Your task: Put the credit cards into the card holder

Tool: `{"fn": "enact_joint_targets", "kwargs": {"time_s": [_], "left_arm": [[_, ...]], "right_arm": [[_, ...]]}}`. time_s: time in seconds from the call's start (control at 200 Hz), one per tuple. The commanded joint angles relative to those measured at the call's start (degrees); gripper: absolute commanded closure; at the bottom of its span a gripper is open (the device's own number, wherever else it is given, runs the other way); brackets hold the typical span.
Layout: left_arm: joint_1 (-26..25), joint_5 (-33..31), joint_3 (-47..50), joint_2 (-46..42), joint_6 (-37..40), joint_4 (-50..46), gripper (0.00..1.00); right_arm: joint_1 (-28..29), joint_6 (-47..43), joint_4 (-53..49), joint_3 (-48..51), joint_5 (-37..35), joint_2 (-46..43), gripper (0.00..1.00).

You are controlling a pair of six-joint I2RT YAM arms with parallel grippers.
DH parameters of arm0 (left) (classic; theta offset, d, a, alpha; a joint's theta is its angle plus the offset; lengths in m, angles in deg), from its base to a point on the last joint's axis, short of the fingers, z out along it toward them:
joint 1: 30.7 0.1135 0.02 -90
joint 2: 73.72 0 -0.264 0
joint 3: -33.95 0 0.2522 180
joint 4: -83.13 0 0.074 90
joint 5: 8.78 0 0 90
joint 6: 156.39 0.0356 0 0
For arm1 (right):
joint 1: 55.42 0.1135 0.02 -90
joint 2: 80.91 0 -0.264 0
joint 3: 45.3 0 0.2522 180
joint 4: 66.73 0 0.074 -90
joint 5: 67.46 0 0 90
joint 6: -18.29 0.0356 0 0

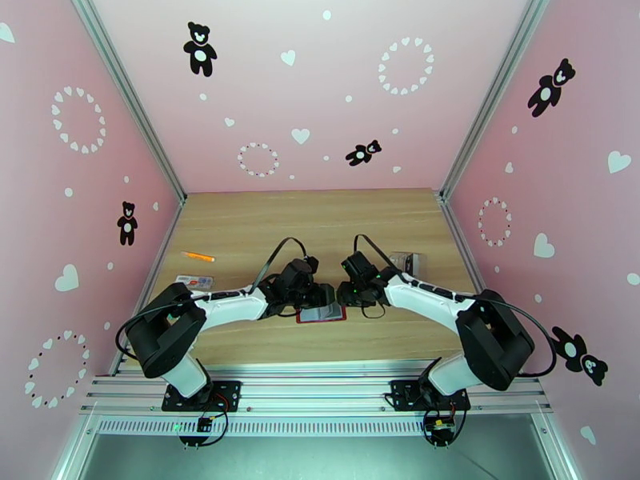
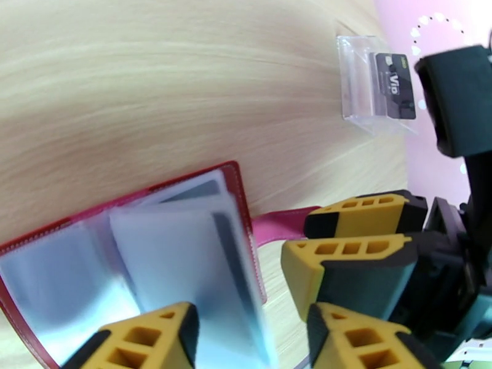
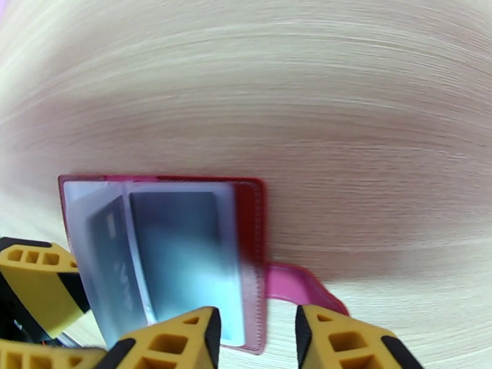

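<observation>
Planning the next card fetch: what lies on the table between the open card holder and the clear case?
Bare wood between card holder and clear case, in the left wrist view; from above, the right gripper hovers over it.

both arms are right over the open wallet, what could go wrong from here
1. The left fingers and right fingers crowd close over the card holder and could bump.
2. Its sleeves stand loose, unpinned; they may flop over, and the dark card in one could slide out.
3. A VIP card sits in the clear case; swinging there may drag the holder.
</observation>
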Motion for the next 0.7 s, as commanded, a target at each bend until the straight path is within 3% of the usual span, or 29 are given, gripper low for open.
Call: {"fn": "enact_joint_targets", "kwargs": {"time_s": [0.0, 0.3, 0.405, 0.545, 0.696], "left_arm": [[-0.4, 0.4, -1.1, -0.3, 0.8, -0.9, 0.43], [-0.4, -2.6, -0.1, -3.2, 1.6, -3.3, 0.42], [-0.4, -4.6, 4.2, -5.3, 0.8, -3.5, 0.42], [-0.3, -9.9, 8.2, -12.6, 0.8, -7.6, 0.41], [1.2, -15.1, 11.8, -20.6, 1.9, -14.4, 0.33]], "right_arm": [[-0.1, -0.2, -1.4, 0.6, -0.8, -1.8, 0.61], [0.0, -0.2, 0.6, 0.5, 2.8, -2.0, 0.6], [0.8, -0.5, 1.8, -0.5, 5.0, -0.3, 0.6], [3.2, -0.4, 1.9, -3.4, 5.3, 3.3, 0.64], [4.4, -0.9, 1.0, -6.2, 5.2, 5.3, 0.65]]}}
